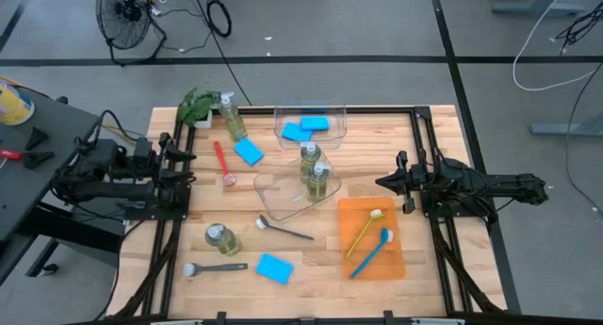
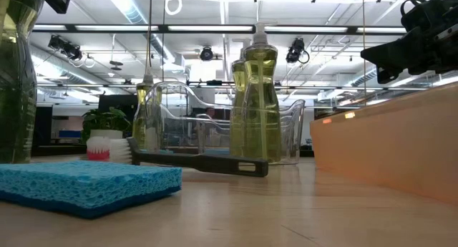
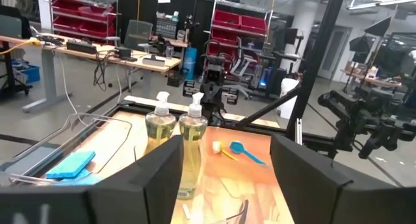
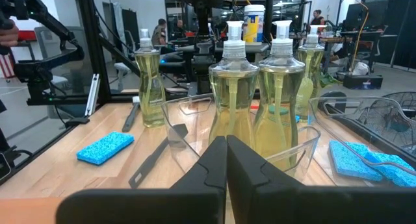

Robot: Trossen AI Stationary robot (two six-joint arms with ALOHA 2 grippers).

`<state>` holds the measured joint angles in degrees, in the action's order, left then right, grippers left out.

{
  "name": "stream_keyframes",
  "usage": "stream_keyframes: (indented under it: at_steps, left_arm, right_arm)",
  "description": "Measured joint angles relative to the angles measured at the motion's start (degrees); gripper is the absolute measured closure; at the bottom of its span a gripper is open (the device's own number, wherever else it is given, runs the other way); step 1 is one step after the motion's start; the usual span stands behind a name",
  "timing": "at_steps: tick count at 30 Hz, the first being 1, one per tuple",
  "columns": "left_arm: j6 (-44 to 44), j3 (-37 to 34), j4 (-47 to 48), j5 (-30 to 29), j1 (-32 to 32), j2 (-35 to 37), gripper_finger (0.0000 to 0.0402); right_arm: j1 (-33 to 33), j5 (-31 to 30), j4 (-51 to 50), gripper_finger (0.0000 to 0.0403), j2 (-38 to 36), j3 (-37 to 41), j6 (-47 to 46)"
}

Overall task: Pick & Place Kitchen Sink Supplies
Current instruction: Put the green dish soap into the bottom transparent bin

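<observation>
Two clear pump bottles (image 1: pixel 314 170) of yellow-green liquid stand upright in a clear bin (image 1: pixel 283 201) at mid-table. A third bottle (image 1: pixel 232 117) stands by the plant and another bottle (image 1: pixel 222 238) stands near the front left. Blue sponges lie loose (image 1: pixel 248 153) (image 1: pixel 274 268), and two more sponges (image 1: pixel 306 128) lie in the far bin. A red brush (image 1: pixel 222 163) and two grey brushes (image 1: pixel 283 229) (image 1: pixel 215 268) lie on the wood. My left gripper (image 3: pixel 225 145) hovers open at the table's left edge, holding nothing. My right gripper (image 4: pixel 226 143) is shut and empty at the right.
A flat orange tray (image 1: pixel 391 259) at the front right holds a yellow-green brush (image 1: pixel 364 231) and a blue brush (image 1: pixel 372 252). A second clear bin (image 1: pixel 337 111) stands at the far edge. A leafy plant (image 1: pixel 196 105) sits at the far left corner. Black frame rails run along both sides.
</observation>
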<state>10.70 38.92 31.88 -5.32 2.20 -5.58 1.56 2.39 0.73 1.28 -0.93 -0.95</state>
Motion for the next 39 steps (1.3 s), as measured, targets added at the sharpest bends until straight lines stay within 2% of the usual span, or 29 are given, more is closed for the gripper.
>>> stream_keyframes:
  at_steps: [13,27,30,35,39]
  left_arm:
    - [0.3,0.0,-0.1,0.1,0.0,-2.8,0.0165]
    - [-1.0,0.0,-0.3,7.5,0.0,-6.4,0.0165]
    - [-2.1,0.0,-0.3,4.7,0.0,-6.4,0.0165]
    - [-2.8,0.0,-0.3,-3.8,-0.1,-6.4,0.0165]
    - [-3.1,0.0,-0.3,-8.3,-0.2,-6.4,0.0165]
  right_arm:
    - [0.0,0.0,0.0,0.0396,0.0,0.0,0.0]
    - [0.0,0.0,0.0,0.0396,0.0,0.0,0.0]
    - [0.0,0.0,0.0,0.0396,0.0,0.0,0.0]
    - [0.0,0.0,0.0,0.0396,0.0,0.0,0.0]
    - [0.0,0.0,0.0,0.0396,0.0,0.0,0.0]
